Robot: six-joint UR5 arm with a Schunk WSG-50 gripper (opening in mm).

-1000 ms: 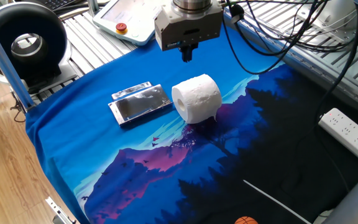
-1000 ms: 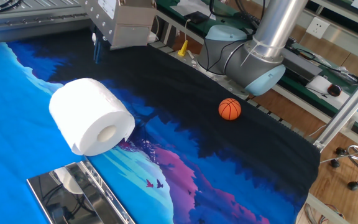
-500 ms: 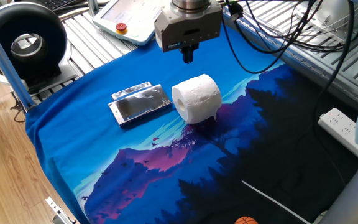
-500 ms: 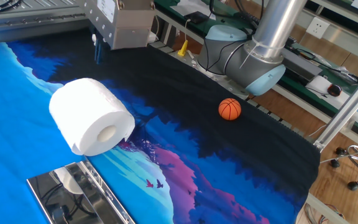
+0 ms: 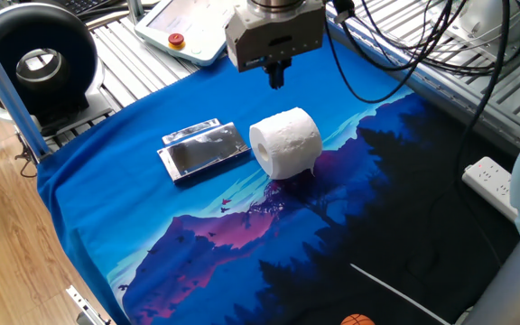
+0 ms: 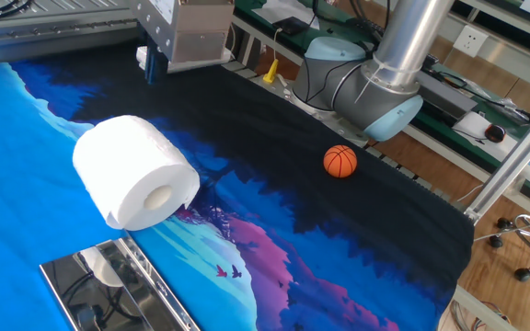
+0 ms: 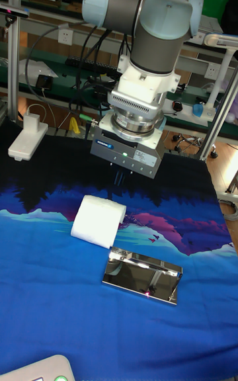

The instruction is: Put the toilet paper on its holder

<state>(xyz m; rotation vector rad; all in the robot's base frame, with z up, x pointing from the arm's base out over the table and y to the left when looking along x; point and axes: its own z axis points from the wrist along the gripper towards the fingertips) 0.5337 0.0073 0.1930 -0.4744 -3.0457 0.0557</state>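
one gripper hangs above the blue printed cloth, its two dark fingers pressed together into a single narrow stem, nothing between them and nothing touching them. in the tall fixed view the same gripper points straight down from a grey and silver wrist, its tips in the air above the far end of the toilet paper.

the toilet paper lies on its side on the cloth, below and a little in front of the fingertips in one fixed view, clearly apart from them. in the other fixed view the roll shows its hollow core facing the camera, and the gripper sits behind it, higher up and near the top edge of the picture.

the holder lies flat on the cloth just beside the roll, a shiny silver rectangle with raised edges; a small gap separates the two. in the other fixed view the holder lies in front of the roll and mirrors it in its face. in the tall fixed view the holder lies nearer the camera than the roll.

an orange ball rests on the dark part of the cloth, well apart from the roll.
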